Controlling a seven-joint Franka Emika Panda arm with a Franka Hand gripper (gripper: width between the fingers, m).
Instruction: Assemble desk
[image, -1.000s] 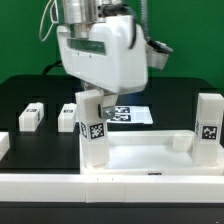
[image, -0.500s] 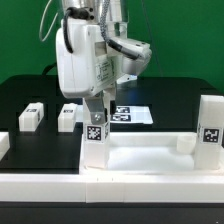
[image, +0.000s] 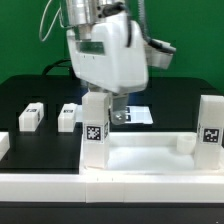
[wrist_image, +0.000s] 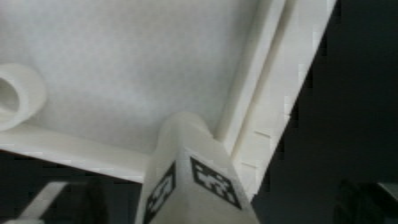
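The white desk tabletop (image: 150, 157) lies with its raised rim up, against the front rail. One white tagged leg (image: 95, 131) stands upright in its corner on the exterior view's left. A second leg (image: 209, 124) stands at the corner on the right. My gripper (image: 100, 108) hangs over the top of the left leg, open. A silver-grey finger (image: 118, 109) shows apart from the leg's side, and the other finger is hidden. In the wrist view the leg (wrist_image: 196, 178) rises close below the camera, beside the tabletop's rim (wrist_image: 267, 80) and a round socket (wrist_image: 15, 95).
Two more tagged legs (image: 31, 117) (image: 68, 117) lie loose on the black table at the exterior view's left. The marker board (image: 137, 114) lies flat behind the tabletop. A long white rail (image: 110, 186) runs along the front edge.
The jaws have spread and let go of the left leg, which stays upright in its corner. The gripper's body has turned about above it.
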